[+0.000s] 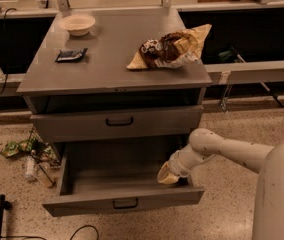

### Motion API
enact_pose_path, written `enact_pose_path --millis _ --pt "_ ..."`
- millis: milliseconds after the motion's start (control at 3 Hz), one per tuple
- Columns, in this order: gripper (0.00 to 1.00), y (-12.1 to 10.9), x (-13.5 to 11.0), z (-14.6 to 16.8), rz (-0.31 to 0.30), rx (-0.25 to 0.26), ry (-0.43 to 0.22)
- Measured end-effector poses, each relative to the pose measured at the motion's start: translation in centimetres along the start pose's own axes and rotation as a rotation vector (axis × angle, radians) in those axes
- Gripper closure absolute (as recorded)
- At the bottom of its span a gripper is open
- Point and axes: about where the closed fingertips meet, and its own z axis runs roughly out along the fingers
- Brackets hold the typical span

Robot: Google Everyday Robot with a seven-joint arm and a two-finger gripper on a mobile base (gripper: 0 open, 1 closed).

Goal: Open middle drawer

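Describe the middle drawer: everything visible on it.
The middle drawer is a wide grey metal tray, as wide as its cabinet, with a low front panel and a small black loop handle at the panel's centre. It is pulled well out and sits level beneath the taller-fronted drawer, which is shut. Its plain floor and side walls show. The end effector sits low at the tray's right side, near the right wall. Contact cannot be judged.
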Motion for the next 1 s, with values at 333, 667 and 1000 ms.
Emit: enact_pose_path --millis 333,667,1000 --pt "1.00 2.6 0.6 1.0 0.037 -0.054 0.004" --pt "1.00 5.0 0.7 1.0 0.064 -0.102 0.006" --pt "1.00 6.9 0.5 0.6 0.080 -0.136 0.004"
